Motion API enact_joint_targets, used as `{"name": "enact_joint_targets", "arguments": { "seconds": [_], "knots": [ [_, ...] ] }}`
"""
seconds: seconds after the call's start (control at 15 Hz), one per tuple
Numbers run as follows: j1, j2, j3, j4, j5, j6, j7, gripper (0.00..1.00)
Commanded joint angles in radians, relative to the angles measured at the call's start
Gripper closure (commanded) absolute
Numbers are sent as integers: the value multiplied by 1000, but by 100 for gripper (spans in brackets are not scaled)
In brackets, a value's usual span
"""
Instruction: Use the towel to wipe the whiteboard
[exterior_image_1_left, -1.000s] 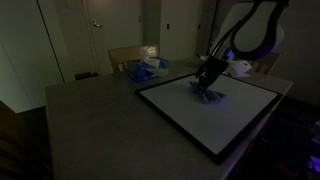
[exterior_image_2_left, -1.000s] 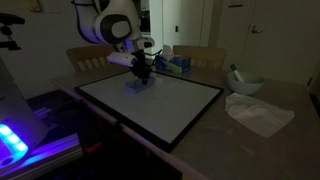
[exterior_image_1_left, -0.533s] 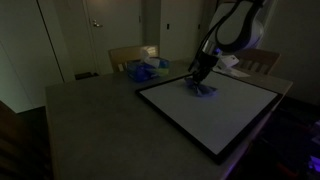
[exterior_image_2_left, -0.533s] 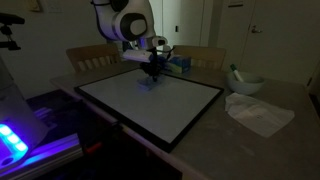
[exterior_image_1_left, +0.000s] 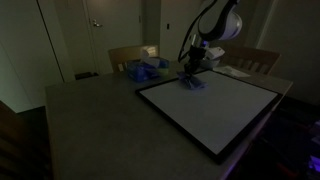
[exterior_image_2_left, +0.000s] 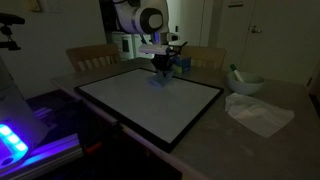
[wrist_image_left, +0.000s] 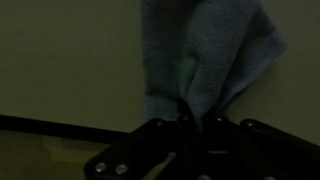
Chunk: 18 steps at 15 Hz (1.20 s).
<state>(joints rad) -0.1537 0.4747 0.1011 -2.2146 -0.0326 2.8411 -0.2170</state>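
A white whiteboard with a black frame (exterior_image_1_left: 215, 108) (exterior_image_2_left: 150, 98) lies flat on the table in both exterior views. A blue towel (exterior_image_1_left: 191, 82) (exterior_image_2_left: 159, 80) is pressed on the board near its far corner. My gripper (exterior_image_1_left: 189, 72) (exterior_image_2_left: 160, 69) is shut on the towel from above. In the wrist view the towel (wrist_image_left: 205, 60) fans out from between the fingers (wrist_image_left: 190, 122) over the white board surface.
A crumpled white cloth (exterior_image_2_left: 257, 112) and a small bowl (exterior_image_2_left: 246, 83) lie on the table beside the board. Blue items (exterior_image_1_left: 143, 69) sit on the table near its far edge. Wooden chairs (exterior_image_2_left: 90, 57) stand at the table's far edge. The room is dim.
My gripper has dragged the towel across the board from its middle toward the far corner near the chairs, still pressed on the surface.
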Motion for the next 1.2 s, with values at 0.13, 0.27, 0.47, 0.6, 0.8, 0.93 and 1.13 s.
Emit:
{"name": "enact_joint_targets", "arguments": {
  "seconds": [0.13,0.27,0.47,0.6,0.8,0.93,1.13],
  "knots": [
    [7,32,24,115,46,-217,-37,97],
    [18,32,29,119,63,-265,-34,97],
    [47,45,39,107,92,-253,-16,97],
    [66,67,48,111,110,-221,-9,97],
    [86,96,62,129,128,-211,-10,97],
    [95,95,62,136,128,-217,-9,97],
    [100,86,60,140,139,-264,5,97]
  ]
}}
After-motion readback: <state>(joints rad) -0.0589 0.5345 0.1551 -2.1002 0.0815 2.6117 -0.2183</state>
